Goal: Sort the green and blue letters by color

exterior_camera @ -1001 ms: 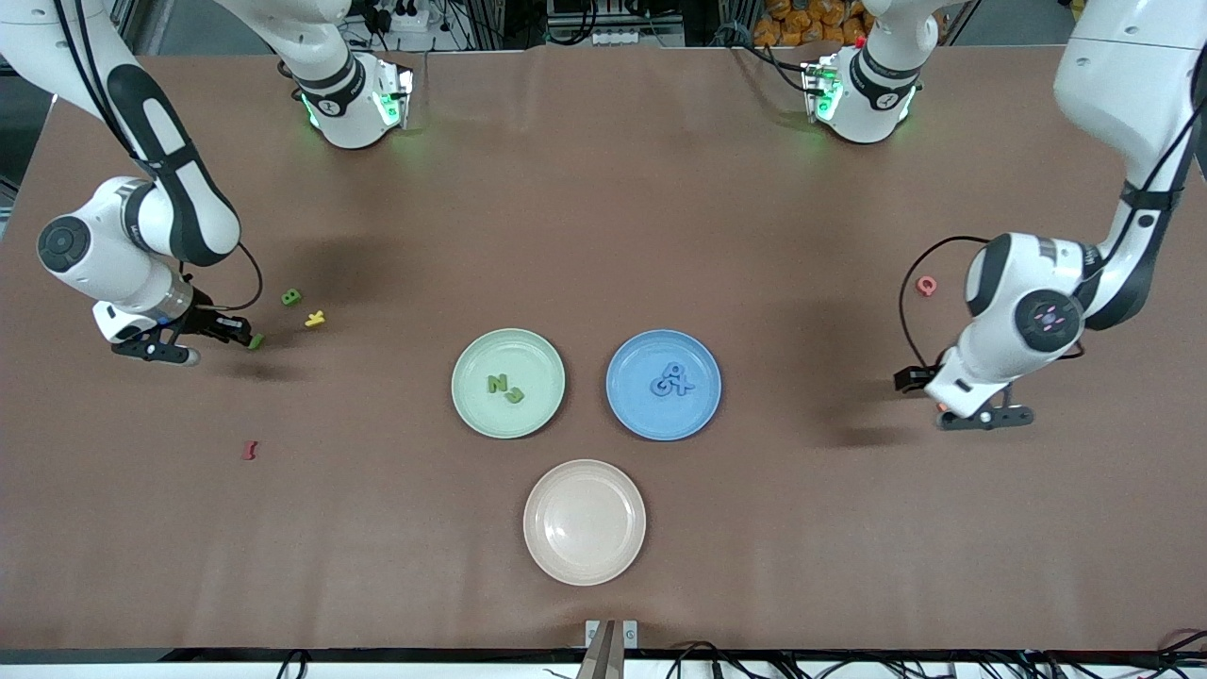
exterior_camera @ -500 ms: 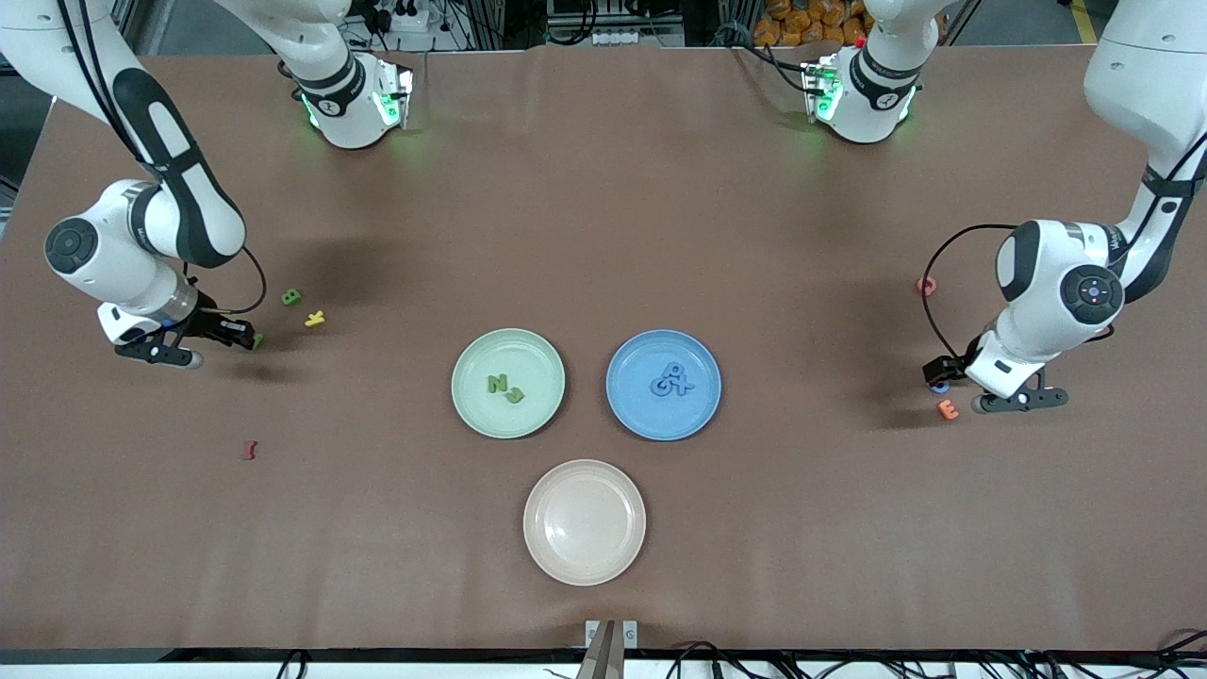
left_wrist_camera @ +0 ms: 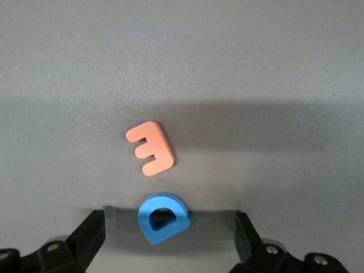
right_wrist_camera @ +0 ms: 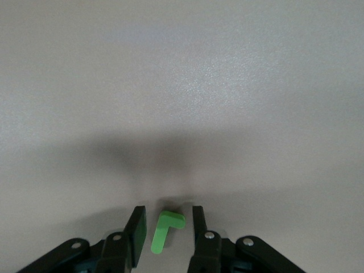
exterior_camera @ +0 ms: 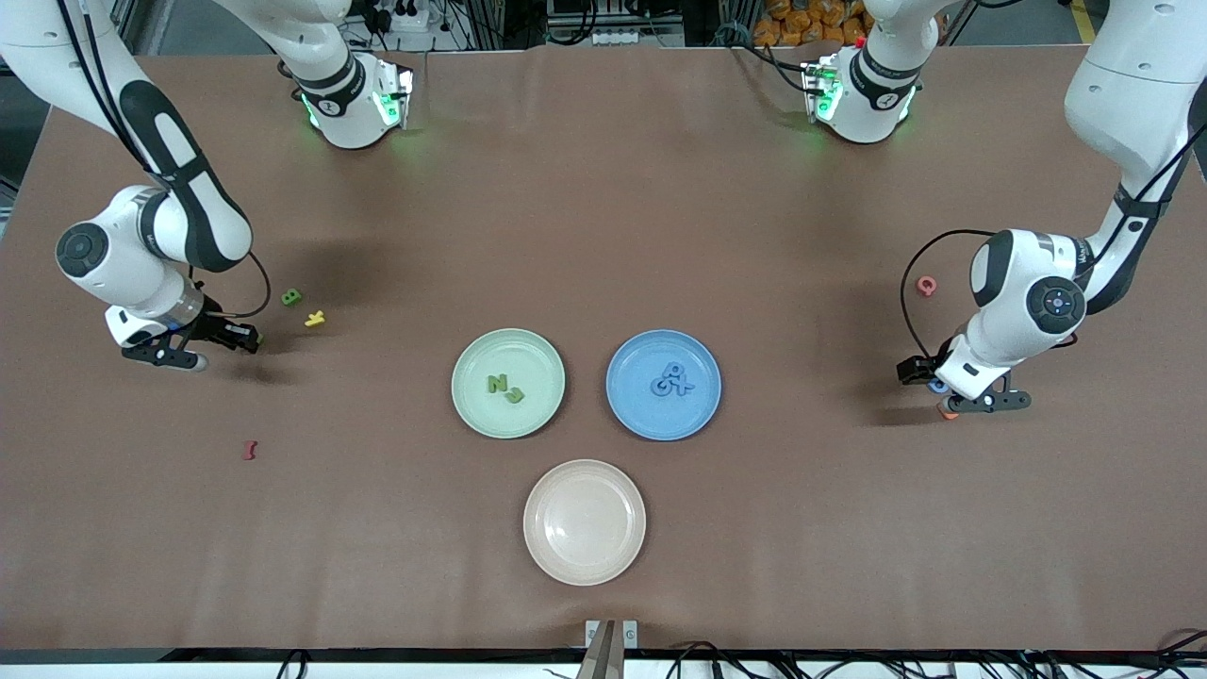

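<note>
You have three plates: the green plate (exterior_camera: 471, 396) carries two green letters (exterior_camera: 504, 387), the blue plate (exterior_camera: 627, 415) a clump of blue ones (exterior_camera: 672, 380), the pink plate (exterior_camera: 585, 556) nothing. Your left gripper (left_wrist_camera: 168, 242) straddles the blue D (left_wrist_camera: 162, 217), fingers wide, just beside the orange E (left_wrist_camera: 150, 148). Your right gripper's (right_wrist_camera: 169, 233) narrow fingers flank the green L (right_wrist_camera: 165, 230) with slight gaps. One green B (exterior_camera: 291, 297) lies near it.

We see a blue D (left_wrist_camera: 162, 218) and an orange E (left_wrist_camera: 150, 148) on brown table (exterior_camera: 603, 217). Plates are pale green (exterior_camera: 537, 415), blue (exterior_camera: 630, 405) and pinkish cream (exterior_camera: 585, 556).
</note>
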Controlling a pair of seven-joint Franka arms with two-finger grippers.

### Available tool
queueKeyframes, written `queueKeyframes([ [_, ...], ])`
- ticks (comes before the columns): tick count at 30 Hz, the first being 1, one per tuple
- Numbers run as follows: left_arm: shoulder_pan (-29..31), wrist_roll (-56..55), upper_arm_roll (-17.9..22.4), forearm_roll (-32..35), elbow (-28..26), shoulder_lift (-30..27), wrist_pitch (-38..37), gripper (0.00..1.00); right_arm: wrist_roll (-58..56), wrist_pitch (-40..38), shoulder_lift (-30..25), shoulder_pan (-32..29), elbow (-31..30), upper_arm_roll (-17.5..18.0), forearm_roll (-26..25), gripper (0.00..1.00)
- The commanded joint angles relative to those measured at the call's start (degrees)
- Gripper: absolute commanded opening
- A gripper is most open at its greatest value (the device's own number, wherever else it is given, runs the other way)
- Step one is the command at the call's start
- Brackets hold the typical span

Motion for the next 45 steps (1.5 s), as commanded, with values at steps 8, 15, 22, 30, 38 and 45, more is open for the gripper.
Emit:
queueKeyframes([
  [8,0.5,-0.05,-0.11,2.1,1.48,1.32,0.51,0.54,0.77,0.79,-0.08,1.33,-0.29,-0.49,-0.17,0.41],
  [15,0.5,-0.14,-0.11,2.1,2.27,1.23,0.34,0.09,0.86,0.79,-0.26,1.42,-0.55,-0.49,-0.17,0.41],
  [22,0.42,-0.14,-0.11,2.1,2.45,0.97,0.08,0.02,0.86,0.79,-0.52,1.42,-0.99,-0.49,-0.17,0.41],
  [30,-0.55,-1.1,-0.63,2.01,4.2,0.52,-3.08,0.02,0.77,0.79,-1.4,1.33,-2.22,-0.49,-0.17,0.41],
  [38,-3.45,-3.82,-0.9,1.22,5.78,-1.41,-6.95,0.02,0.77,0.88,-2.11,1.16,-3.36,-0.49,-0.17,0.41],
  [45,-8.89,-13.65,-1.69,0.96,8.07,-1.32,-9.94,0.02,0.77,0.88,-2.63,0.98,-3.98,-0.49,-0.17,0.41],
])
